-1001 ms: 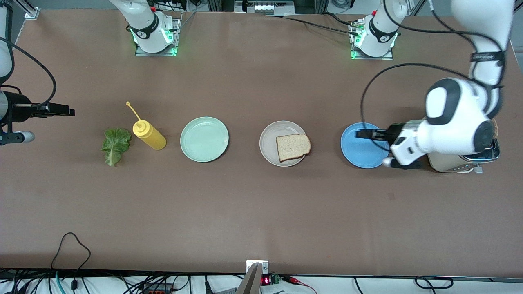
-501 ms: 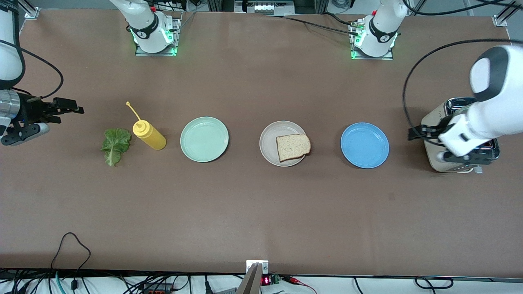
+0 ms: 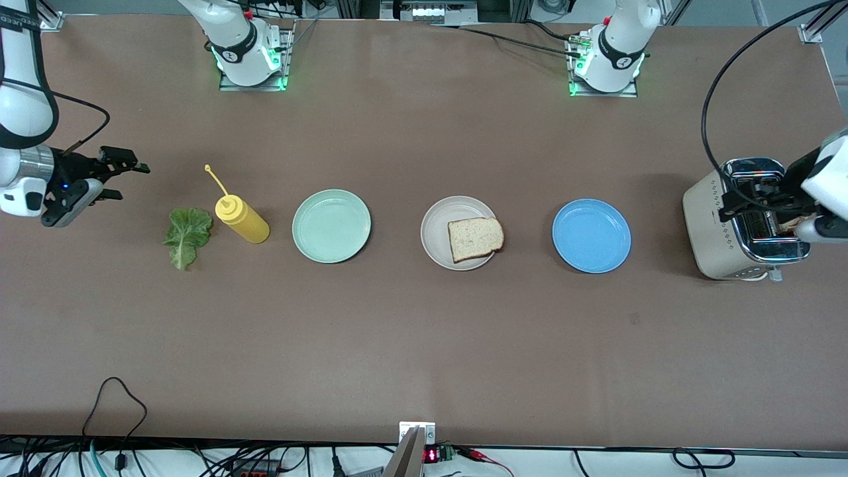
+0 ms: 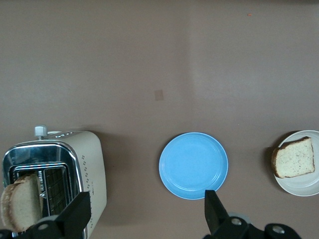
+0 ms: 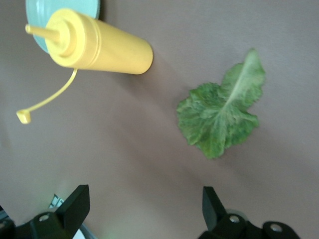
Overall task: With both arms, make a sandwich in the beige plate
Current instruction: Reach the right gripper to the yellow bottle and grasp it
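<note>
Beige plate [image 3: 437, 228] between both grippers

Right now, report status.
Left hand open over toaster; right hand open near lettuce. One bread slice on beige plate. Nothing blocking.

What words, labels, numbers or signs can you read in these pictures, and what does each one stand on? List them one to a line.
No text can be read for certain.
Red digits on a small display at the table's edge nearest the front camera: too small to read.
Marks on the black bands of both arm bases: too small to read.
Toaster, plates, mustard bottle: no lettering visible.
</note>
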You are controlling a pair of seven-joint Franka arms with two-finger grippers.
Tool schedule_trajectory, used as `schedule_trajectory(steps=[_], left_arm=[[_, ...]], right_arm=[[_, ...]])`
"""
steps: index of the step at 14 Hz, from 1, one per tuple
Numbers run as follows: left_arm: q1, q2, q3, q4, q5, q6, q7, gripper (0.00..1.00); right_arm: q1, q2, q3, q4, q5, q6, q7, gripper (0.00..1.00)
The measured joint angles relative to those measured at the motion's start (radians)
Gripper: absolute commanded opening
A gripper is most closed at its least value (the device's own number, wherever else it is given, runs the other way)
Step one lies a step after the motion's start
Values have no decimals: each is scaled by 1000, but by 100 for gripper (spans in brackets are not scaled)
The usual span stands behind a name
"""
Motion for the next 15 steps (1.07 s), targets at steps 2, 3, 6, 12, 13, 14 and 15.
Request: schedule_trajectory(steps=[2,3,6,12,13,14,15], left_arm=[[0,-20,0,12,0,-68,-3,100],[0,-30,-1,12,0,-85,-11,100],[0,-39,-4,2,0,-95,-41,100],[4,-48,-3,-38,0,-55,-63,100],[8,-52,-3,-39,0,-55,-63,100],[12,-54,-3,-40,0,-55,-62,100],[17,-57,-3,-42,0,-55,-59,100]], right_arm=[[-16,5,0,-45,45,57,-157,100],[-19,11,0,-60,77,77,-230,100],[-21,37,5,-79,159,125,-440,100],[-26,117,11,-82,383,141,-803,100],[-30,133,11,-84,420,142,-861,100],[-35,148,11,-84,449,142,-914,100],[-39,162,11,-85,478,141,-964,100]])
